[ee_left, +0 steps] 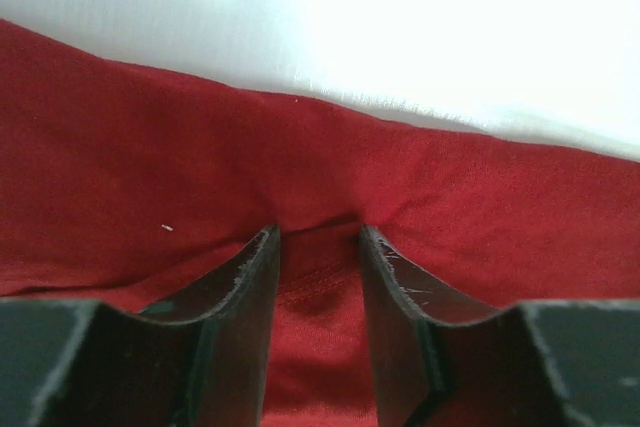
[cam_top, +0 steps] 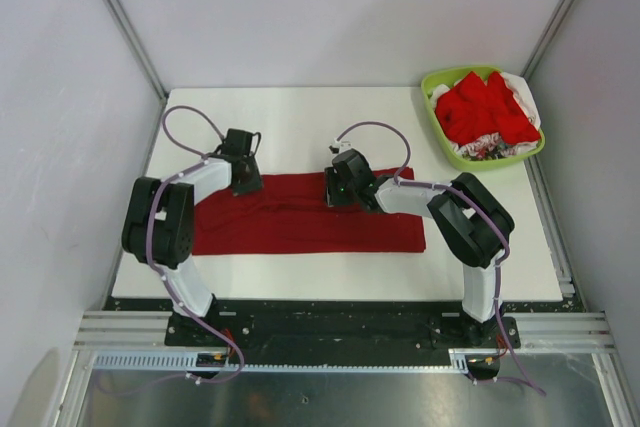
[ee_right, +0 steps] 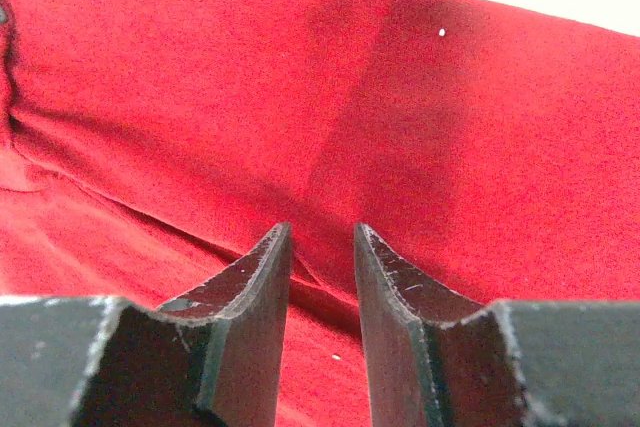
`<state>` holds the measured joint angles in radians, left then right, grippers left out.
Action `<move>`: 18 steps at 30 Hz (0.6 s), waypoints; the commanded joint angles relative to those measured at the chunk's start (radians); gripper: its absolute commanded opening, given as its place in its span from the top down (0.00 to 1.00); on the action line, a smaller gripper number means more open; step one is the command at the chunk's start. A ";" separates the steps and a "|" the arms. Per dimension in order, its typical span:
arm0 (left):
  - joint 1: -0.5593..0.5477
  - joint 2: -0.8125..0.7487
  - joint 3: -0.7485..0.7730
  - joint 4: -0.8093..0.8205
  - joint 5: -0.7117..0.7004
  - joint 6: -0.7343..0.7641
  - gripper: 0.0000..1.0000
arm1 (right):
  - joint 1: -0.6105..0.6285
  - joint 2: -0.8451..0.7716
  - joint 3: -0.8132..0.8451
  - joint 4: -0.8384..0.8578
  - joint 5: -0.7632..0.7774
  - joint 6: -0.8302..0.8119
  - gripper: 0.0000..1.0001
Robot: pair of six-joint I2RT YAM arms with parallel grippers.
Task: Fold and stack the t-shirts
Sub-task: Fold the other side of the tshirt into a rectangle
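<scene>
Both arms down at the far edge of the crimson t-shirt, lining up a fold.

The shirt lies as a long band on the desk, running under and to either side of both tips. My left fingers stand spread, with a puckered hem between them and bare desk just beyond. My right fingers are likewise parted over a crease, and I can't see either pair pinching a layer. To do this well, I'd close both on the far edge alone and lift evenly. I'd then draw it toward me so the near edges meet squarely. The other shirts wait in the green basket, well off to the right.
</scene>
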<state>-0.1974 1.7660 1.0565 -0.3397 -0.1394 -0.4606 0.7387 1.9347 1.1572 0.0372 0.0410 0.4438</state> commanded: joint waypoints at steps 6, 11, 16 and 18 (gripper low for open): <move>-0.013 -0.044 0.024 0.011 -0.033 0.021 0.75 | 0.007 -0.005 0.039 0.004 0.021 0.001 0.64; -0.014 -0.073 0.002 0.009 -0.025 0.022 0.86 | 0.007 -0.001 0.038 0.001 0.023 0.002 0.64; -0.015 -0.106 -0.028 0.009 -0.021 0.019 0.95 | 0.006 0.002 0.038 0.003 0.023 0.004 0.65; -0.019 -0.122 -0.037 0.009 -0.015 0.018 0.98 | 0.006 0.003 0.038 0.003 0.023 0.004 0.65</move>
<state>-0.2028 1.7142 1.0397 -0.3393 -0.1505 -0.4519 0.7387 1.9347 1.1572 0.0338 0.0448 0.4438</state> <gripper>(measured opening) 0.047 0.357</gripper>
